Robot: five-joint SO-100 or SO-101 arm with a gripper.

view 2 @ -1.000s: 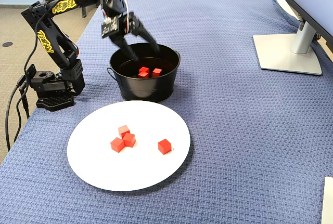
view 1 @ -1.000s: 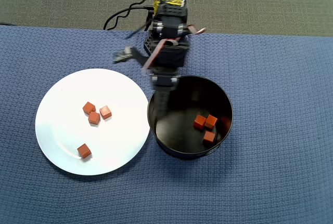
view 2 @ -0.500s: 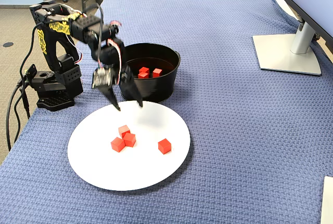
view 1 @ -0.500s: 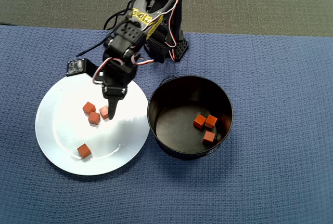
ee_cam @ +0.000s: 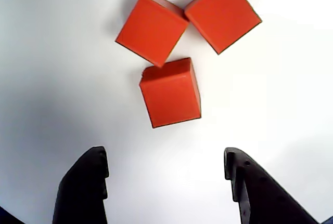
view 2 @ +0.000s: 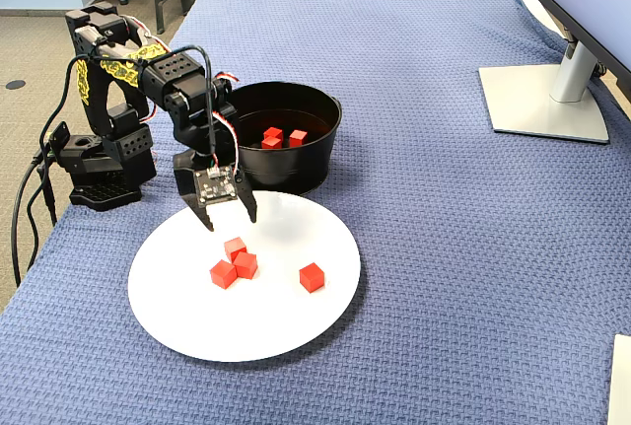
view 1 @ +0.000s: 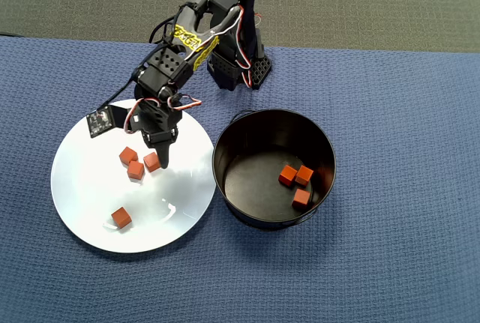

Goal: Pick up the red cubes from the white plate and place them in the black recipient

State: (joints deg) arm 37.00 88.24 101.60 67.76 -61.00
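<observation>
Hovering gripper (view 2: 230, 220) partly open and empty over three clustered red cubes (ee_cam: 170, 92) on the white plate (view 1: 82, 203), fourth cube apart, three more inside black recipient (view 1: 322, 147), fingertips cropped in wrist view

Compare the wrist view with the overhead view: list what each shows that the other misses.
Only the wrist view: the open pincer seen close up, empty, with a clear gap between both fingertips and the nearest of three clustered red cubes.

Only the overhead view: the black recipient holding three cubes, a fourth, lone cube lower on the white plate, the arm's base and the blue cloth.

Both: the three-cube cluster lying on the plate's white surface, two cubes touching, with the pincer poised over it.
</observation>
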